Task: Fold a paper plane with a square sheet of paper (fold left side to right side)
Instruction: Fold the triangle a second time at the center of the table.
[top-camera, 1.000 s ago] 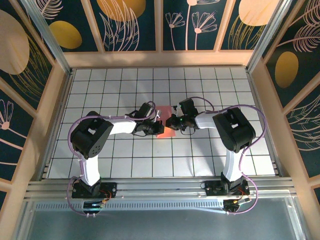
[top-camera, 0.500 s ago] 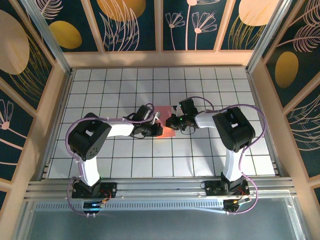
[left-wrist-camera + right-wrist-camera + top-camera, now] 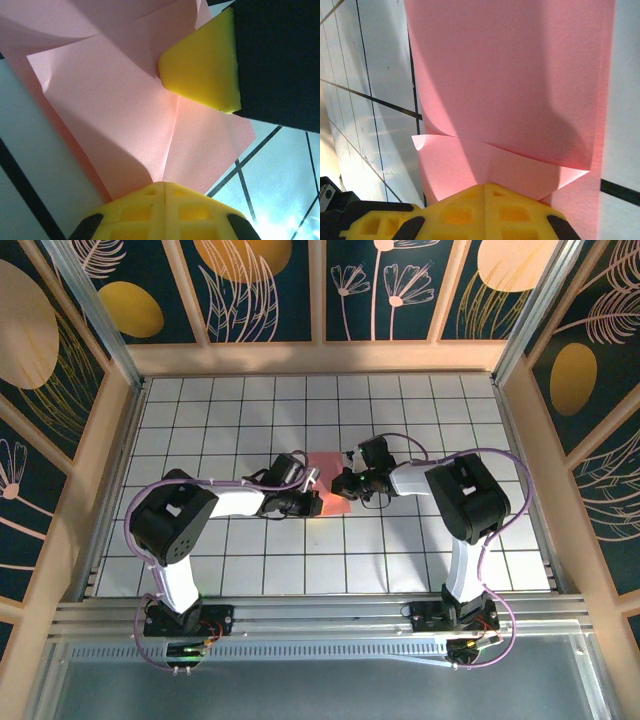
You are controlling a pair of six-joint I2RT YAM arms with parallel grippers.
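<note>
— Square sheet of paper (image 3: 334,503): where is it lying?
— It is lying on the gridded tabletop (image 3: 420,550), between the two arms, with a flap folded over and a crease running down it (the left wrist camera is showing that crease plainly).
— And what are the hands doing?
— The left hand (image 3: 313,502) is bearing down on the sheet's left part, its fingers pinched together. The right hand (image 3: 346,480) is meeting it from the opposite side, fingers likewise closed. Neither seems to be gripping the paper.
— Why closed?
— I am guessing the closed tips are serving as blunt pressers: one is pinning the sheet against sliding while the other is flattening the fold.
</note>
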